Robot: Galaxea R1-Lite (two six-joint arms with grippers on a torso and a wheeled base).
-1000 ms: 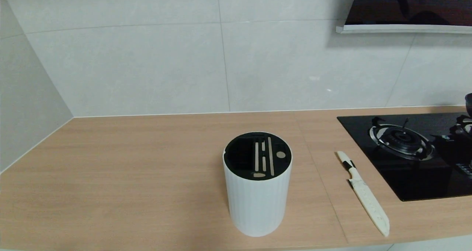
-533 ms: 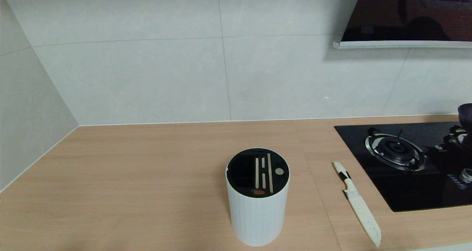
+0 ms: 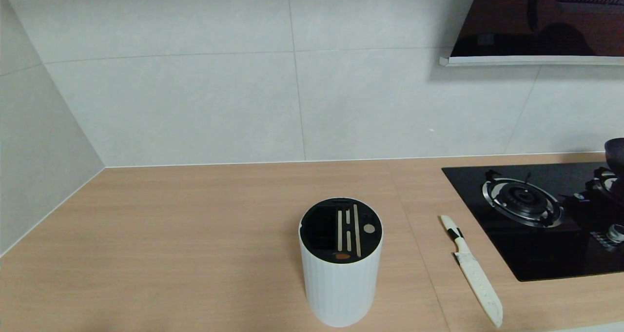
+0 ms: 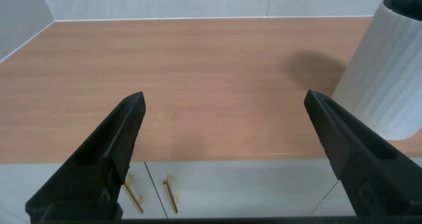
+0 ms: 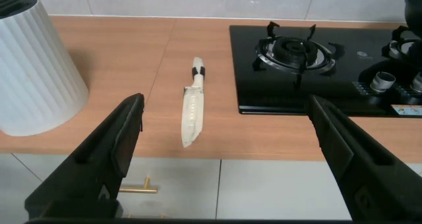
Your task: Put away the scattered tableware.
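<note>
R hand (image 5: 224, 102): fingers spread wide, nothing held, hanging just off the counter's (image 5: 132, 39) front edge. Straight ahead of it, framed in the gap btw its fingers, lies the knife (image 5: 191, 112), flat on the counter, touching nothing. In head view it sits btw the holder (image 3: 341, 263) & the stove (image 3: 536, 224), nearer the stove. Long axis runs roughly front-to-back: handle toward the wall, blade tip toward the front edge, slanted a bit to the robot's right. So the blade end faces the R hand and the handle is the far end.

L hand (image 4: 223, 97): also spread, empty, off the front edge, facing bare counter on the holder's left. The holder stands btw it & the knife.

Judgement: R arm is clearly nearer & should take the knife. It prob. needs to reach past the blade to the handle, w/ fingers closing across the long axis. The holder stands upright, slots up, to the knife's left.
</note>
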